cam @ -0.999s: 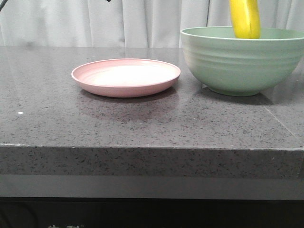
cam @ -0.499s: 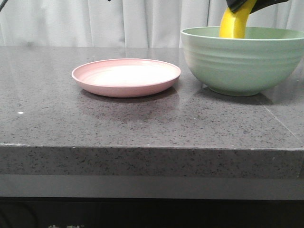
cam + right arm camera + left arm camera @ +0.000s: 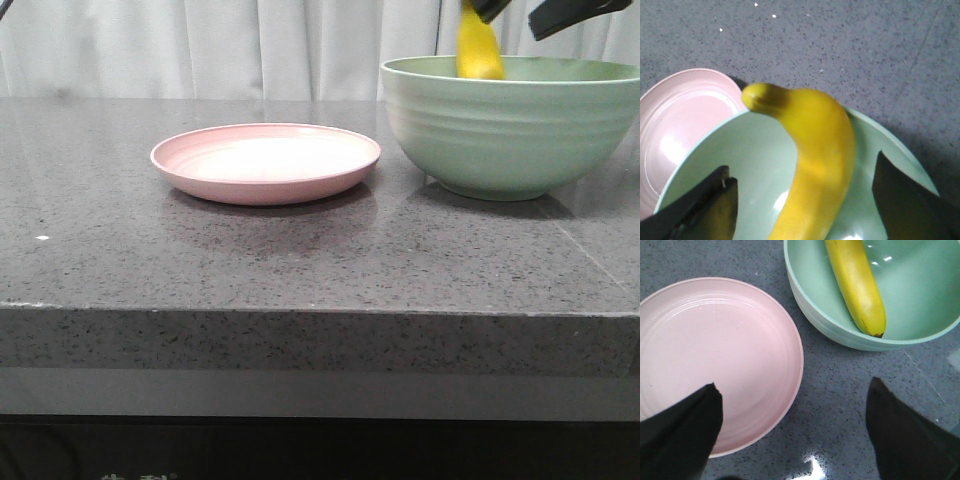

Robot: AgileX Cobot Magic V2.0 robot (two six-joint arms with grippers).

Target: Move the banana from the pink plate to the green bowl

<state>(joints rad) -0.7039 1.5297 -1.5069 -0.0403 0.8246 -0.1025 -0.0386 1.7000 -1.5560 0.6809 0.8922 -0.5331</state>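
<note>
The yellow banana [image 3: 478, 50] lies inside the green bowl [image 3: 510, 130], its upper end sticking up past the rim. It also shows in the left wrist view [image 3: 857, 285] and the right wrist view [image 3: 820, 150]. My right gripper [image 3: 525, 12] hangs just over the bowl, open, its fingers apart on either side of the banana and not touching it [image 3: 807, 205]. The pink plate [image 3: 265, 160] is empty, left of the bowl. My left gripper [image 3: 792, 435] is open and empty, high above the gap between the plate [image 3: 715, 355] and the bowl [image 3: 815, 315].
Plate and bowl stand on a dark speckled stone counter [image 3: 300, 260] whose front edge faces the camera. A pale curtain [image 3: 250, 45] hangs behind.
My right gripper moved down, opened and let go of the banana. The banana dropped lower into the bowl and leaned toward the left.
</note>
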